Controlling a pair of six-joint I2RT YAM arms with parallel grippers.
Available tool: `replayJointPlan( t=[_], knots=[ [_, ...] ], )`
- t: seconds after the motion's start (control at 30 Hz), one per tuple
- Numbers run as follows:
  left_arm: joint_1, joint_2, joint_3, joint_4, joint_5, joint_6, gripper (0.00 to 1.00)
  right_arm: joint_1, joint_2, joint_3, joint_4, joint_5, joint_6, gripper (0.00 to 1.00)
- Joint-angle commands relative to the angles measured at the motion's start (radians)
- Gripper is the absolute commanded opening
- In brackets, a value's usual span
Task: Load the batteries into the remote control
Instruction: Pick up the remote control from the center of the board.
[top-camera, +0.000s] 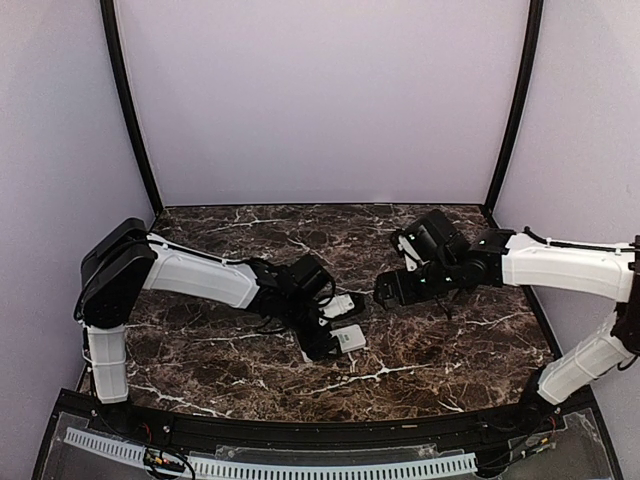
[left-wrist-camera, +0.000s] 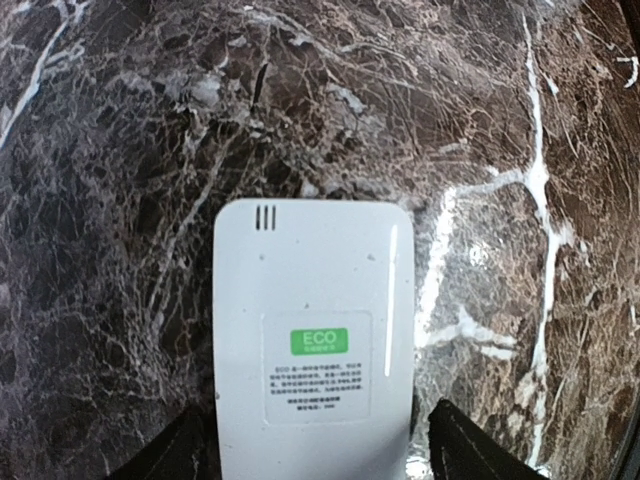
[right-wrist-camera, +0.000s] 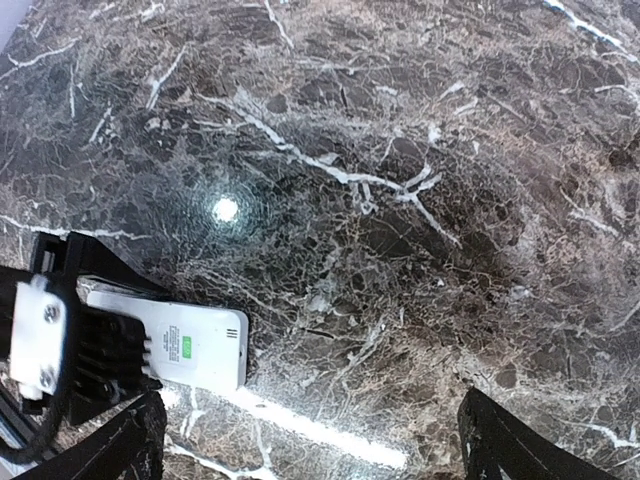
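Note:
The remote control (left-wrist-camera: 310, 300) is a white handset seen from its back, with a green ECO sticker and small slots at its far end. It lies between the fingers of my left gripper (left-wrist-camera: 320, 440), which is open around its near part. In the top view the left gripper (top-camera: 328, 345) is open around the remote (top-camera: 350, 339) on the table's middle. The right wrist view shows the remote (right-wrist-camera: 195, 348) sticking out of the left gripper. My right gripper (top-camera: 383, 290) is open and empty, a little right of the remote. The batteries are out of view.
The dark marble table (top-camera: 440, 350) spreads under both arms. Pale walls and two black poles (top-camera: 130, 110) close the back and sides. A bright lamp glare (right-wrist-camera: 226, 208) shows on the marble.

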Motion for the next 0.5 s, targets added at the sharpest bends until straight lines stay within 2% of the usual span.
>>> replayJointPlan(
  t=[0.0, 0.1, 0.23, 0.4, 0.47],
  knots=[
    [-0.033, 0.03, -0.019, -0.144, -0.072, 0.034, 0.79, -0.014, -0.048, -0.028, 0.051, 0.02, -0.012, 0.99],
    [-0.044, 0.034, -0.024, -0.155, -0.125, 0.046, 0.78, -0.014, -0.058, -0.034, 0.062, 0.008, -0.017, 0.99],
    [-0.046, 0.039, -0.027, -0.17, -0.172, 0.05, 0.67, -0.016, -0.064, -0.034, 0.072, -0.001, -0.019, 0.99],
    [-0.046, 0.032, -0.015, -0.17, -0.155, 0.043, 0.44, -0.016, -0.066, -0.023, 0.073, -0.017, -0.03, 0.99],
    [-0.046, 0.005, -0.014, -0.146, -0.145, 0.034, 0.39, -0.017, -0.083, -0.027, 0.09, -0.037, -0.039, 0.99]
  ],
)
